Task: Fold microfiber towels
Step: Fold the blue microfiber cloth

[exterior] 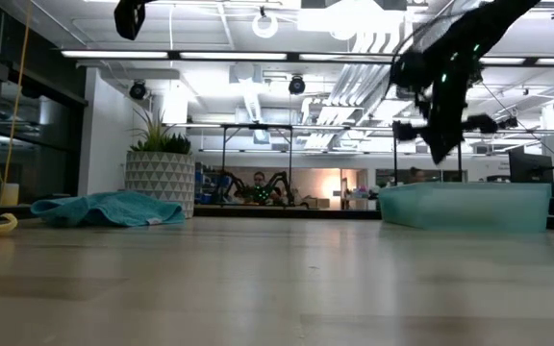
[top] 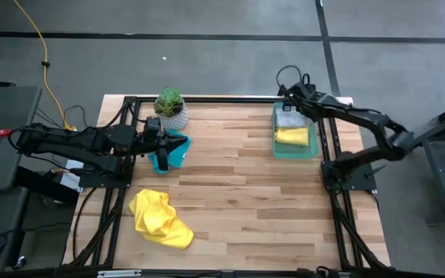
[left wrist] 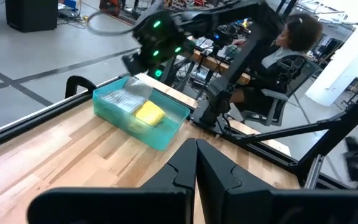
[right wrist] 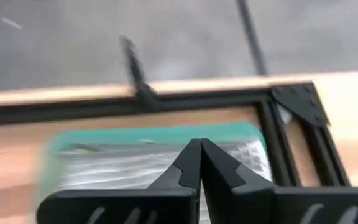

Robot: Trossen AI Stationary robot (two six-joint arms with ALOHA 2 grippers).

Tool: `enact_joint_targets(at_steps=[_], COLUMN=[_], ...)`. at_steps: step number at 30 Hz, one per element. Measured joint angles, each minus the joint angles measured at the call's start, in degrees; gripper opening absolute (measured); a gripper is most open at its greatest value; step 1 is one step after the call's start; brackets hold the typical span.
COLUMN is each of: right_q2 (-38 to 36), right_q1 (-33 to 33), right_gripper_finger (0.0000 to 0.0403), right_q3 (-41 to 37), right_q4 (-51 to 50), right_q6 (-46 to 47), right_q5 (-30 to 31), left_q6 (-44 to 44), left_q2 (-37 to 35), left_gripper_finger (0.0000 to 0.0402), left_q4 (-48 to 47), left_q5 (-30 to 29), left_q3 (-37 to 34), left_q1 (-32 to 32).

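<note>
Right gripper [top: 287, 106] up over far end of green tray [top: 315, 151], fingers pressed shut, nothing held. Same seen in right wrist view: two dark fingers [right wrist: 188, 171] tight together, grey-white towel [right wrist: 129, 171] just under, inside tray.

Left gripper [top: 161, 144] at left side of table, over teal towel [top: 178, 150], fingers shut w/ no gap in left wrist view [left wrist: 196, 165]. Nothing held, as far as can be seen. Not touching towel, well above.

Towels, going outward:
- Grey-white towel [top: 287, 120] in tray, far end, flat.
- Yellow towel [top: 293, 137] in tray next to it, looks folded, small neat block [left wrist: 149, 114].
- Teal towel lying bunched by small plant [top: 170, 108] in white pot; low view shows it as soft heap [exterior: 109, 209], not folded.
- 2nd yellow towel [top: 159, 219] near front left of table, crumpled, well apart from rest.
- Lime green towel: not seen anywhere.

How far along, best guess: two towels done & put away in tray. Two left on wood table [top: 238, 193], both messy. So abt halfway, maybe less if lime one hidden somewhere. Teal likely next, since left gripper right there. Needs spreading flat first, then folding, then trip to tray.

Person sitting in room beyond table [left wrist: 288, 46], not near grippers.
</note>
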Motion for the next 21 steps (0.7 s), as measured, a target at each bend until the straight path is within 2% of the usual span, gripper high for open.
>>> enact_joint_targets(at_steps=[4, 8, 12, 17, 21], right_q2=[-8.55, -14.7, -17.45, -17.12, -16.95], right_q1=[3.7, 9.93, 18.23, 29.02, 34.12], right_gripper_finger=[0.0, 0.0, 0.0, 0.0, 0.0], right_q3=[0.0, 0.0, 0.0, 0.0, 0.0], right_q4=[2.56, 7.88, 14.59, 25.41, 30.72], right_q6=[-3.23, -9.22, -12.53, -13.61, -15.76], right_q5=[-4.66, -14.06, -22.4, -25.64, -25.61], left_q6=[0.52, 0.61, 1.09, 1.82, 3.15], left_q2=[-0.01, 0.0, 0.0, 0.0, 0.0], left_gripper_finger=[0.0, 0.0, 0.0001, 0.0001, 0.0], left_q4=[-0.28, -2.27, -3.97, -3.78, -3.78], left_q5=[-0.33, -1.11, -1.25, -1.25, -1.25], left_q3=[0.0, 0.0, -0.01, -0.01, -0.02], left_q1=[0.02, 0.02, 0.02, 0.02, 0.02])
